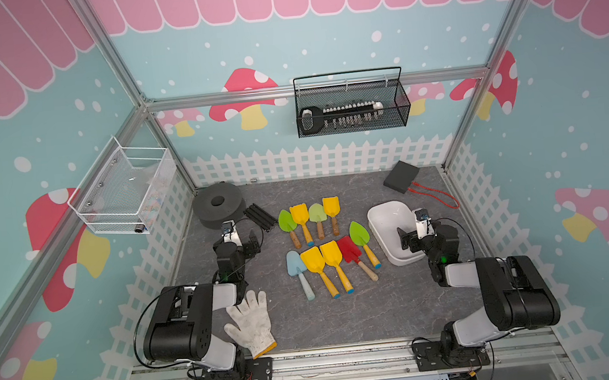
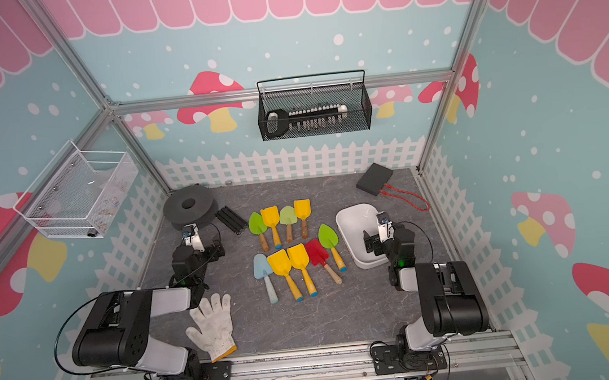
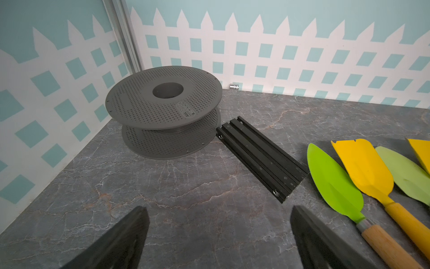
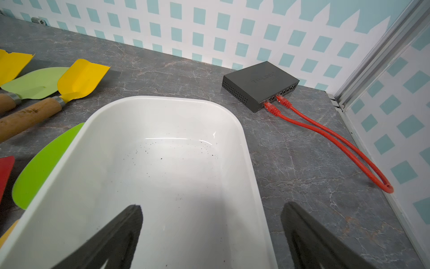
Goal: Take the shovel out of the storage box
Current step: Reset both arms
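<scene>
Nine toy shovels [image 1: 333, 258] lie flat on the grey marbled table [image 1: 344, 315], all outside the storage box [image 1: 379, 211].

Back row, 4 pcs: green, yellow, pale green, yellow, blades toward the rear wall. Front row, 5 pcs: pale blue, yellow, yellow, red shovel [image 1: 349, 249], then bright-green shovel [image 1: 360, 234]. We note the bright-green shovel [image 4: 44, 167] sits just beside the box wall. In the right wrist view its blade runs partly behind the rim; touching or not, we cannot tell.

Storage box [image 2: 348, 215] = shallow white tub w/ rounded corners, on the table's right side. Inside we see only a few dark specks on the floor.

Right gripper [image 1: 404, 242] hangs over the near half of the box, jaws spread wide, nothing between them. In the wrist view the right gripper [image 4: 213, 206] appears to have one finger over the tub's inside and the other past the rim, over the table.

Left gripper [image 1: 252, 242] likewise released. Left wrist view shows the left gripper [image 3: 218, 209] w/ jaws wide apart and empty above bare table. Grey perforated spool [image 3: 162, 102] and black slotted rail [image 3: 260, 158] lie ahead of it, and the back-row shovels are off to one side.

Misc:
- Black network switch [image 1: 401, 176] w/ red cable loop [image 1: 437, 196] at rear right.
- White work glove [image 1: 252, 323] near the left arm.
- Black mesh basket [image 1: 397, 111] on the rear wall.
- White mesh basket [image 1: 108, 200] on the left wall.
</scene>
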Available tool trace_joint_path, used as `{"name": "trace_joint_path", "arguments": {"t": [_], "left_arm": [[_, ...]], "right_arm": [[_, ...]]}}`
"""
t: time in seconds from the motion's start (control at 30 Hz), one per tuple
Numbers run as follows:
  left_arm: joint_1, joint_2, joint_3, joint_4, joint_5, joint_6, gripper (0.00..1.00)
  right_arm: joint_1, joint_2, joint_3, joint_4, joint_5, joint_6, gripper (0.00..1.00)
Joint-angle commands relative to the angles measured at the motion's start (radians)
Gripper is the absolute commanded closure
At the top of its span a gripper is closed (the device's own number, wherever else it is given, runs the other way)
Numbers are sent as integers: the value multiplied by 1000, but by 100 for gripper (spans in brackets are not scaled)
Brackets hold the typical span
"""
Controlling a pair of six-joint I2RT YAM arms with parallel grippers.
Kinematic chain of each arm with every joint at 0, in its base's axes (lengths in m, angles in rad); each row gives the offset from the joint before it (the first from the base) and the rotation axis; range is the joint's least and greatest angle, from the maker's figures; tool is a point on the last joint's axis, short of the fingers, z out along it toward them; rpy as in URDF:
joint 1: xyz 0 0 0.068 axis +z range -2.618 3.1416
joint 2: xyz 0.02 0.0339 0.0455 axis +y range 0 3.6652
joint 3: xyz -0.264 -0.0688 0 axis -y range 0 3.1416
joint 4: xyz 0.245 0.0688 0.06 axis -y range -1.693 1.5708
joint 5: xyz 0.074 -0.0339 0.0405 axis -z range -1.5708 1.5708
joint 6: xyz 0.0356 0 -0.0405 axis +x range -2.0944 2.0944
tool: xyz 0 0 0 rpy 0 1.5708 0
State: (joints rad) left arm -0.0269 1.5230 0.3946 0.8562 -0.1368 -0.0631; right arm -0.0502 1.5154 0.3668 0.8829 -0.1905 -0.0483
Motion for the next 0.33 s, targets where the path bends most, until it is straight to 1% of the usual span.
{"name": "trace_joint_path", "arguments": {"t": [0.0, 0.3], "left_arm": [[-1, 8, 9, -6, 6, 17, 1], [-3, 6, 7, -7, 1, 19, 1]], "right_arm": [[9, 1, 1, 4, 13, -4, 1], [10, 3, 0, 8, 13, -5, 1]]}}
